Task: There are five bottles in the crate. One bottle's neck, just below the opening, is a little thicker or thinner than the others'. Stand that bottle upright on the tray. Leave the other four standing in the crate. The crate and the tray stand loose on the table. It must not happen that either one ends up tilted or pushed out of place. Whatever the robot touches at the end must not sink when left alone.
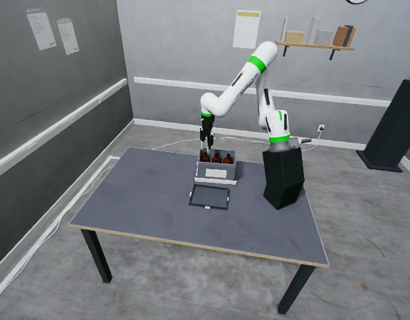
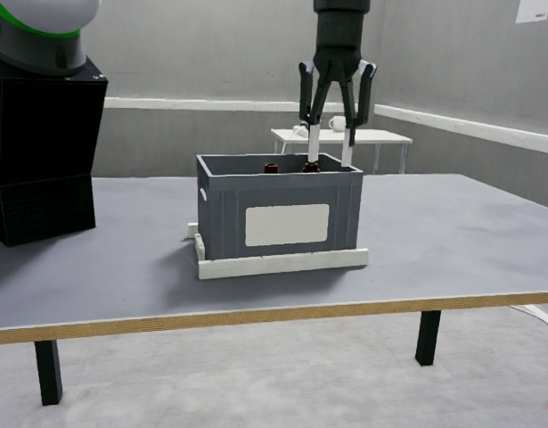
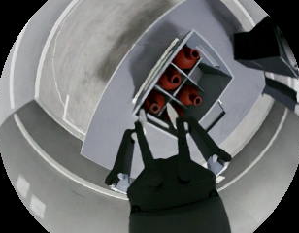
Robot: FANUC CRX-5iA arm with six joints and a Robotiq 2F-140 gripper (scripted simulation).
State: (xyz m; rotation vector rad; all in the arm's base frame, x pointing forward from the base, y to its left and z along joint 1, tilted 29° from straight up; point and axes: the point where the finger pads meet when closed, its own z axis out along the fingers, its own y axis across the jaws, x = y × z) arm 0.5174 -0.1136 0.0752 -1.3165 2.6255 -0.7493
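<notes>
The grey crate (image 1: 231, 171) (image 2: 282, 185) (image 3: 218, 84) stands on the table with five red-brown bottles upright in its compartments. In the wrist view three bottles (image 3: 185, 58) (image 3: 170, 79) (image 3: 153, 103) stand in one row and two (image 3: 189, 96) (image 3: 175, 116) in the other, the last partly hidden by a finger. My gripper (image 1: 205, 149) (image 2: 330, 163) (image 3: 155, 111) points down at one end of the crate, its tips about rim height. It is partly open and holds nothing. The dark tray (image 1: 217, 208) lies in front of the crate, with no bottle on it. Neck differences are too small to tell.
White strips (image 1: 215, 181) (image 2: 282, 263) (image 3: 154, 70) lie along the crate's long sides. The black robot base (image 1: 283, 175) (image 2: 41, 160) (image 3: 261, 46) stands beside the crate. One compartment, at the end towards the base, is empty. The crate walls and dividers stand close around the bottles.
</notes>
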